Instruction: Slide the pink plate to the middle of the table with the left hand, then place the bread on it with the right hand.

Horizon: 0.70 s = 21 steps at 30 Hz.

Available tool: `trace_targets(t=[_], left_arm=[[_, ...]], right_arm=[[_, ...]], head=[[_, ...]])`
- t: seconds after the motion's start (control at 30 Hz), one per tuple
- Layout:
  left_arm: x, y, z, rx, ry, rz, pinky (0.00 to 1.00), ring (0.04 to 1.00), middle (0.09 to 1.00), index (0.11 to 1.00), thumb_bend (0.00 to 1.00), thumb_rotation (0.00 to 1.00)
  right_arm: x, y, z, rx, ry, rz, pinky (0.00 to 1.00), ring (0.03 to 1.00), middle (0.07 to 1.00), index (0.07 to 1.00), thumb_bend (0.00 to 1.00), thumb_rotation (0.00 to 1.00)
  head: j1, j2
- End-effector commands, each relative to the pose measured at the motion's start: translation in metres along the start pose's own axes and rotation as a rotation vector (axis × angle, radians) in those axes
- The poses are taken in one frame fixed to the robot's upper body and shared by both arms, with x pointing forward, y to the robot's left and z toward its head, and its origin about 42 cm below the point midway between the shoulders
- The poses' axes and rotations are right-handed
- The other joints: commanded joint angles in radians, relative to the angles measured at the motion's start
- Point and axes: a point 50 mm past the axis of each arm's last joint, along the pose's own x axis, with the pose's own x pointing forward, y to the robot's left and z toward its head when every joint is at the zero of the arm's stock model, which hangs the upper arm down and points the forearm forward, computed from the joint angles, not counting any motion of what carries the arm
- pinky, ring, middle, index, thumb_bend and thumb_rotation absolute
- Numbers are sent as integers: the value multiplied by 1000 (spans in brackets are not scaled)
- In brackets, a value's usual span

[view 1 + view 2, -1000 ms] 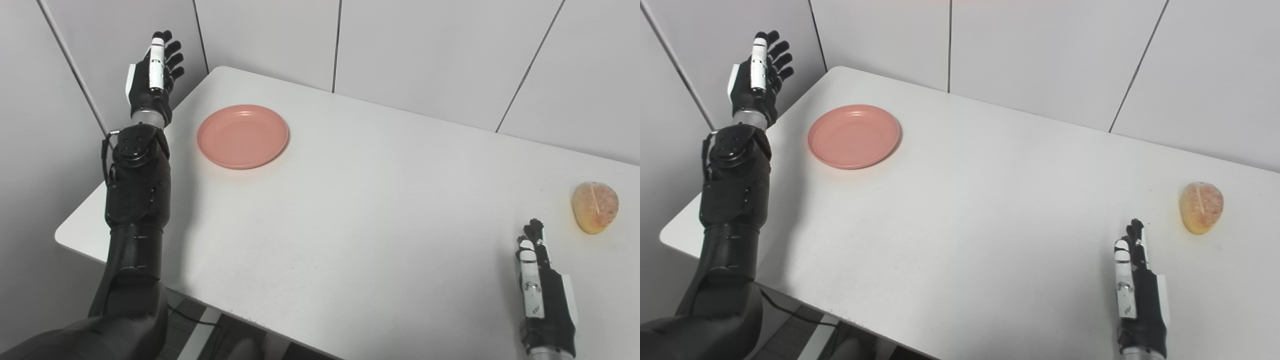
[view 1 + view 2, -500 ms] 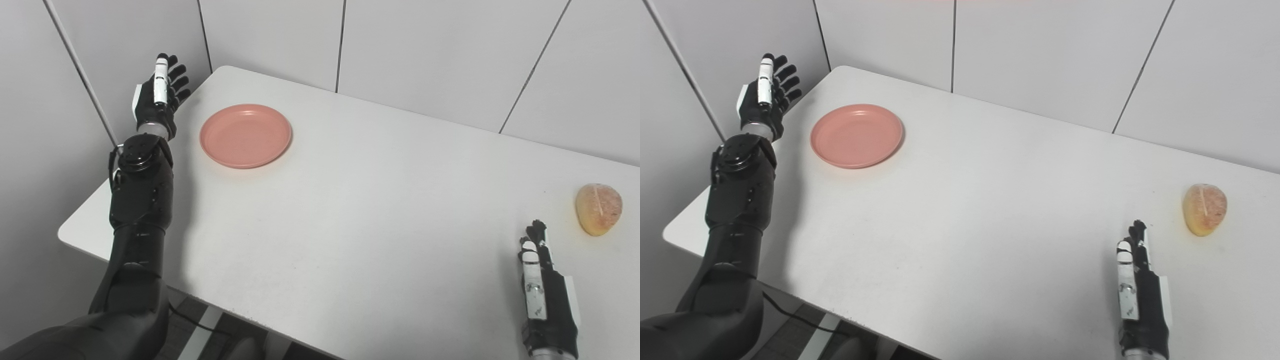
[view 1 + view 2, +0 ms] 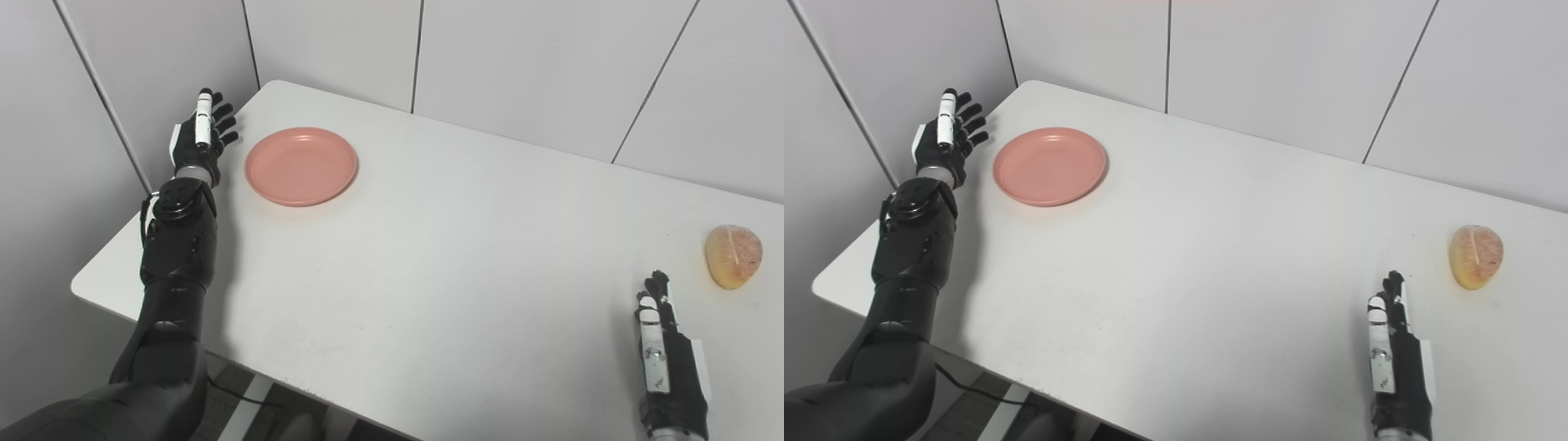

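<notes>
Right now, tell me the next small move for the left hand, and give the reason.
Probably bring the left hand a little further right until its fingers meet the near-left rim of the pink plate. The hand is open, beside the plate and apart from it; the plate sits near the table's far-left corner, not mid-table. The bread can wait.

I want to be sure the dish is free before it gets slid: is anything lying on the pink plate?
Nothing: the pink plate shows a bare inside. The bread lies far off, and the left hand is beside the plate, open. Whatever lies under the plate is hidden.
</notes>
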Motion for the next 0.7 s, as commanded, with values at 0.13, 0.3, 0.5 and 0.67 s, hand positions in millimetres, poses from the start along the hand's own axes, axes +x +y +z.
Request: trace_targets(t=[0.13, 0.3, 0.5, 0.67], left_arm=[[20, -2, 24, -23, -69, 12, 867, 870, 863, 851, 355, 1000], [23, -2, 11, -15, -38, 23, 870, 882, 872, 857, 355, 1000], [22, -5, 1, 4, -17, 20, 853, 864, 852, 834, 353, 1000], [22, -12, -8, 24, 15, -21, 868, 868, 862, 845, 355, 1000]], right_arm=[[4, 0, 17, -19, -95, 2, 1000, 1000, 1000, 1000, 58, 1000], [5, 0, 16, 5, -86, 1, 1000, 1000, 1000, 1000, 71, 1000], [5, -1, 16, -2, -93, 7, 1000, 1000, 1000, 1000, 76, 1000], [6, -1, 16, 15, -92, 15, 1000, 1000, 1000, 1000, 90, 1000]], head=[[-1, 0], [-2, 1], [-5, 6], [-9, 8]])
